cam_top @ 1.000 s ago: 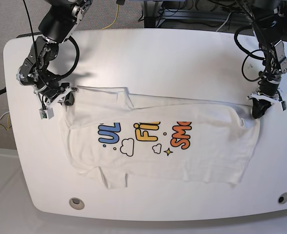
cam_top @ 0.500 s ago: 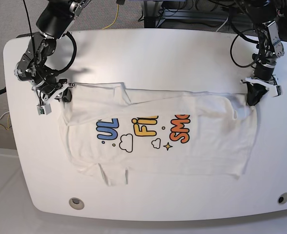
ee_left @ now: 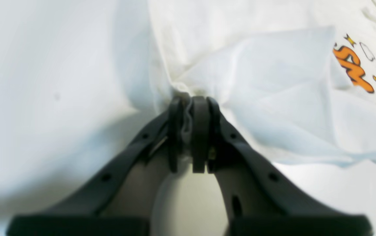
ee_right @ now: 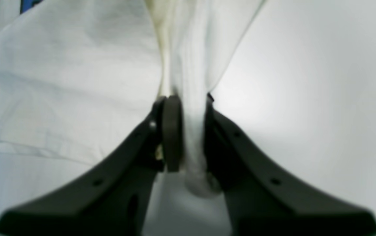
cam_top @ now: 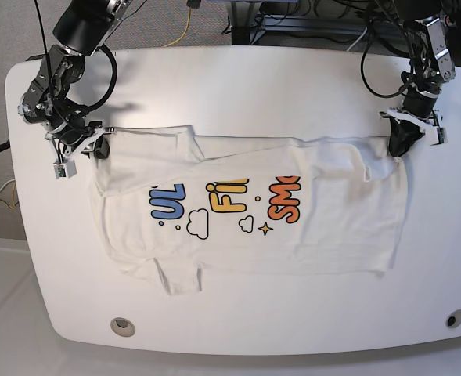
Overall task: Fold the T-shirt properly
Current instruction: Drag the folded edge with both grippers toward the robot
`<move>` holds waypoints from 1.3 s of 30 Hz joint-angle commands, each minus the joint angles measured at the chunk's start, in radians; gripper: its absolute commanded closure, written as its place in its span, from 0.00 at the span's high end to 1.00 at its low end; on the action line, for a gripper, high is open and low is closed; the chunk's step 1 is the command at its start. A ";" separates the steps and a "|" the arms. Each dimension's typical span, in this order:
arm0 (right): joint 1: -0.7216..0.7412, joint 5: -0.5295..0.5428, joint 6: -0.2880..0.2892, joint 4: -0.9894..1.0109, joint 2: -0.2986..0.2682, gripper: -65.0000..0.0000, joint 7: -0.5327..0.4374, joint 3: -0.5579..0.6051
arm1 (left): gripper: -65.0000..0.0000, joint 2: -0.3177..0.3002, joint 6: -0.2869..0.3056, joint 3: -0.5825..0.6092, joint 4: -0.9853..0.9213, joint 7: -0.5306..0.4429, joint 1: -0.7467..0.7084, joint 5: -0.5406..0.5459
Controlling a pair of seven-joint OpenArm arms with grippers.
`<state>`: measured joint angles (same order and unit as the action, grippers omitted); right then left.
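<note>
While the T-shirt (cam_top: 293,235) lies print-up on the white table (cam_top: 238,78), the left gripper (cam_top: 403,145) and right gripper (cam_top: 95,150) each pinch a top corner, jaws clamped on cloth.

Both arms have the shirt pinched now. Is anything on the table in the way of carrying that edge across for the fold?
Nothing visible. The left gripper and right gripper hold the T-shirt; the table around it looks bare.
</note>
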<state>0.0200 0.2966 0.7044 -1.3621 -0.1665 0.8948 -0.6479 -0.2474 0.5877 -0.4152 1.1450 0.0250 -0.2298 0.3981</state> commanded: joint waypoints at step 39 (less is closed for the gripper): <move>-0.182 -0.040 -0.006 -0.047 -0.021 0.14 -0.004 -0.083 | 0.08 0.006 -0.013 -0.119 0.091 0.209 -0.204 -0.075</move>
<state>-0.1329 0.3477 0.7242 -1.4014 -0.1780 0.7918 -0.7197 -0.2470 0.6113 -0.5396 1.2526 0.1047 -0.3992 0.4210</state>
